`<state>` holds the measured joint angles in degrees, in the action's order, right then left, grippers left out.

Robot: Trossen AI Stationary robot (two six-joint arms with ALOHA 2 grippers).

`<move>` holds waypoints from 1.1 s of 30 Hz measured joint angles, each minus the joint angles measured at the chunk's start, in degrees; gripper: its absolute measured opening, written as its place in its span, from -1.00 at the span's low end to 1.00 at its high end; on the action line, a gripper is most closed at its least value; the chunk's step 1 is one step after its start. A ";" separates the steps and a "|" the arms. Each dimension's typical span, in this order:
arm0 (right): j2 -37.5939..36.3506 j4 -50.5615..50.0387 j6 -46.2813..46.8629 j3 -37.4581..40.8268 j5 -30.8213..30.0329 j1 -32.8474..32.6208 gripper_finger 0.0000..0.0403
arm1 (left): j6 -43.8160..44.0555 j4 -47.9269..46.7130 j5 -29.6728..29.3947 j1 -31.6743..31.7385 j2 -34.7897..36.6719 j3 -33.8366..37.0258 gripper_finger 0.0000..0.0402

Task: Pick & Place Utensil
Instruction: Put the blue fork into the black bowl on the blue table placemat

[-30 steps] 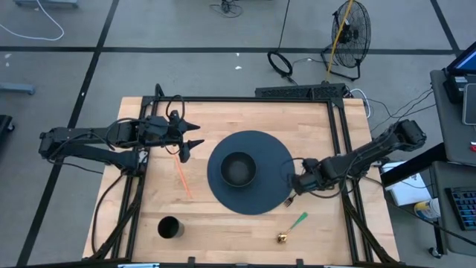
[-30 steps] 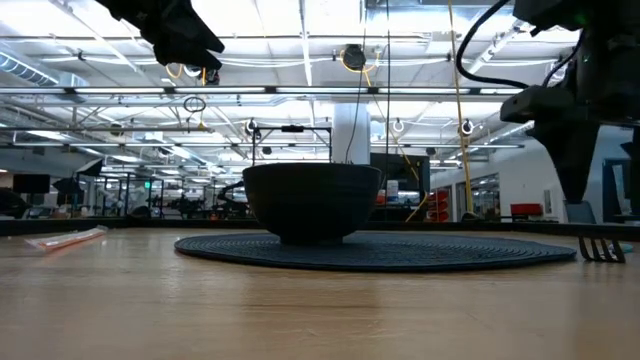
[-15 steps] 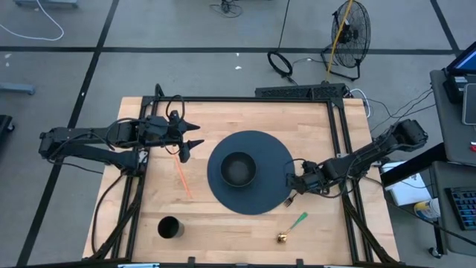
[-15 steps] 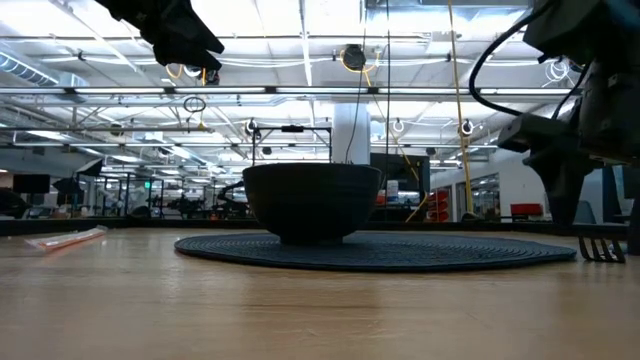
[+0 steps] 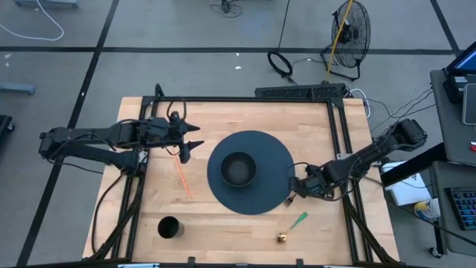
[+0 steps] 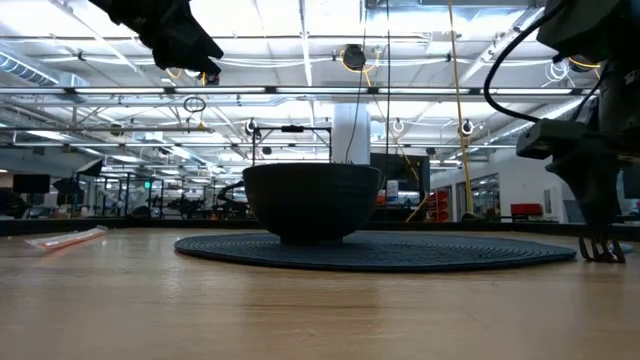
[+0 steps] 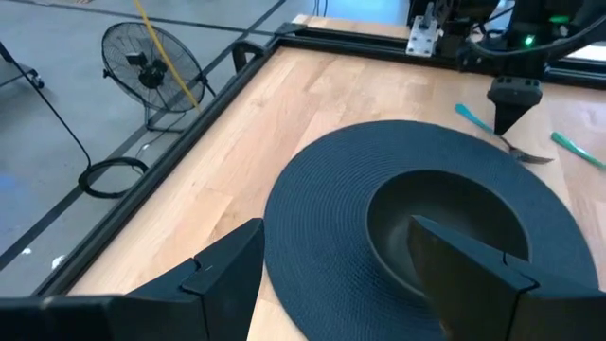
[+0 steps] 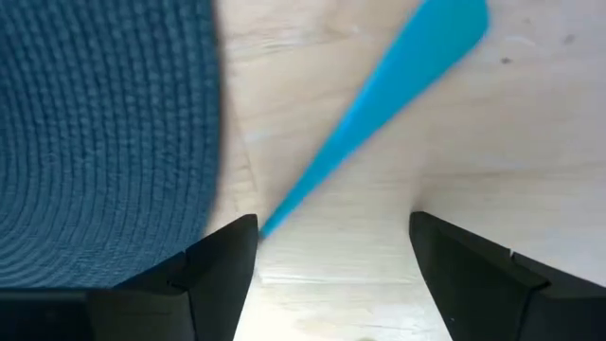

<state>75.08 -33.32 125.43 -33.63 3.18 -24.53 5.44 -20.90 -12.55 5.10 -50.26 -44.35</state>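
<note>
A fork [image 5: 289,199] with a blue handle [image 8: 379,104] lies flat on the wooden table, just off the right rim of a round dark mat [image 5: 223,197]. A dark bowl [image 5: 239,170] stands on that mat. My right gripper [image 5: 299,190] is open and low over the fork. In the right wrist view its fingers stand on either side of the handle [image 8: 331,256]. In the low view it reaches down to the fork's tines [image 6: 603,248]. My left gripper [image 5: 190,143] is open and waits high above the table, left of the mat.
A spoon with a green handle [image 5: 299,219] and a gold bowl lies near the table's near edge, right of the middle. A black cup [image 5: 169,227] stands near left. An orange stick [image 5: 182,175] lies left of the mat. A black frame rail [image 5: 349,186] borders the table.
My right gripper has moved down and slightly toward the near edge, from above the mat's right rim to table height over the fork. The fork, bowl and mat have stayed where they were.
</note>
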 joint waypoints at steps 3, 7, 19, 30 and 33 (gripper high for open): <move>0.80 -0.18 1.23 0.00 -0.01 -0.36 0.38 | -0.01 0.46 -0.01 0.00 0.00 0.82 0.33; 2.75 0.13 1.42 0.04 0.38 -0.34 0.38 | -0.06 1.07 0.00 0.00 0.00 1.36 0.33; 5.75 -0.66 1.37 0.04 1.71 -0.29 0.38 | -0.41 1.49 0.01 0.00 0.02 1.39 0.33; 6.39 -1.46 -1.88 0.04 6.55 -0.29 0.23 | -0.43 1.54 0.01 0.00 0.02 1.39 0.33; 6.39 -1.44 -3.70 0.04 6.94 -0.29 0.15 | -0.38 1.88 0.01 0.00 0.02 1.39 0.33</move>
<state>81.47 -34.76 121.73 -33.58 10.12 -24.82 5.06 -19.02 -12.54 5.10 -50.24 -42.96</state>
